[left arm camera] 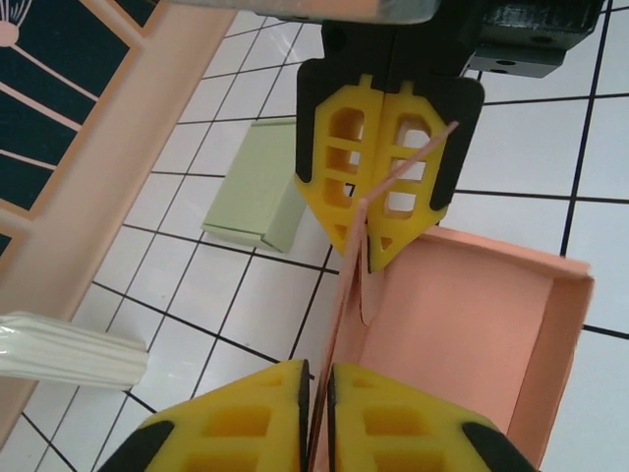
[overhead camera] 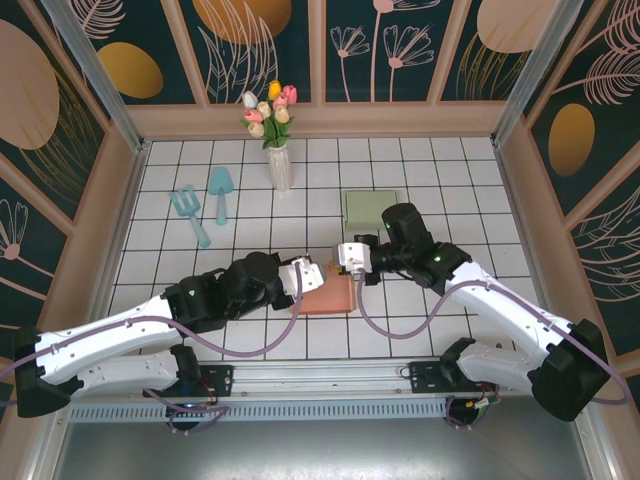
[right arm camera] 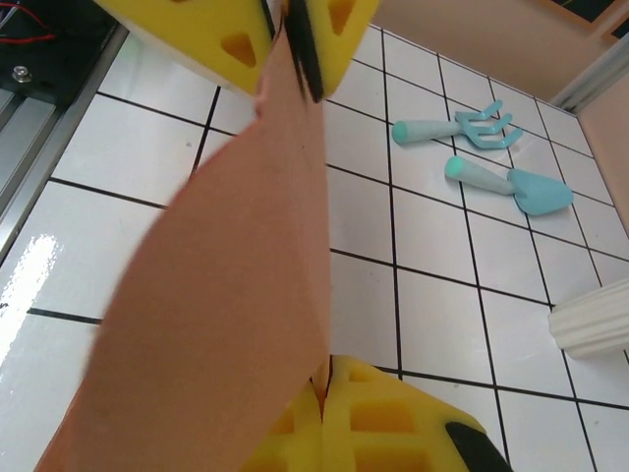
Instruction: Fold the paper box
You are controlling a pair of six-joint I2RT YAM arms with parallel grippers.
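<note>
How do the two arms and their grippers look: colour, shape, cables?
The left arm and right arm have white links and black joints, each with a looping purple-grey cable. The left gripper and right gripper have yellow wedge-shaped fingers with lattice cut-outs and black edging.

The paper box (left arm camera: 472, 324) is thin, smooth, matt card. The green box (left arm camera: 257, 187) is matt too. The table (right arm camera: 432, 324) tiles are glossy, throwing back glare. The right gripper (left arm camera: 366, 251) has fingers (left arm camera: 344, 147) of dull yellow plastic. The ribbed white vase (left arm camera: 69, 349) is perhaps ceramic.
</note>
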